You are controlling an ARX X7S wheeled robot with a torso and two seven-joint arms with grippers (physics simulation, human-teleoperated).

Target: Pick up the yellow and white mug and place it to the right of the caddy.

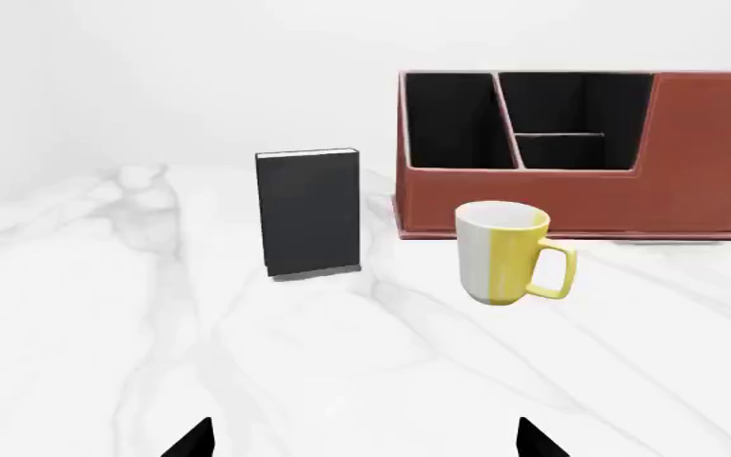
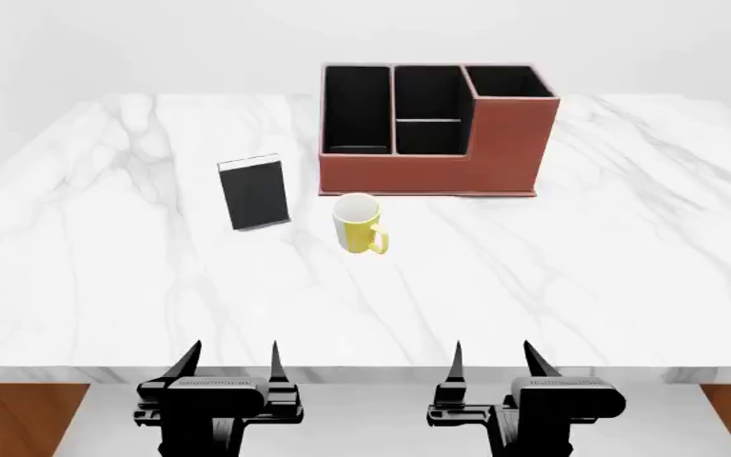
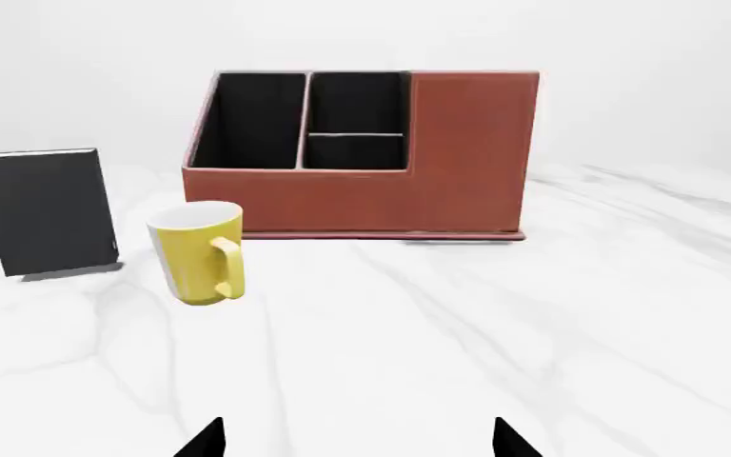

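Standing upright on the white marble counter [image 2: 620,248], the yellow and white mug [image 2: 358,224] sits well ahead of both hands, untouched. Its handle points toward the robot and slightly to the right in the head view. The left hand [image 2: 228,367] hangs at the counter's near edge with its two dark fingers spread apart and nothing between them; the mug lies forward of it and off to its right. The right hand [image 2: 493,365] waits at the same near edge, likewise spread wide and empty, with the mug forward and to its left.

Beyond the mug, farther from both hands, stands the caddy [image 2: 436,129], a reddish-brown organizer with black-lined compartments and a taller section at its right end. The mug is just in front of the caddy's low front wall, near but not touching it. To the mug's left, almost straight ahead of the left hand, a small black box [image 2: 254,192] stands upright like a book, apart from both mug and caddy.

In the left wrist view the mug [image 1: 505,251] shows its white and yellow sides, with only the fingertips [image 1: 194,440] of the hand in view.
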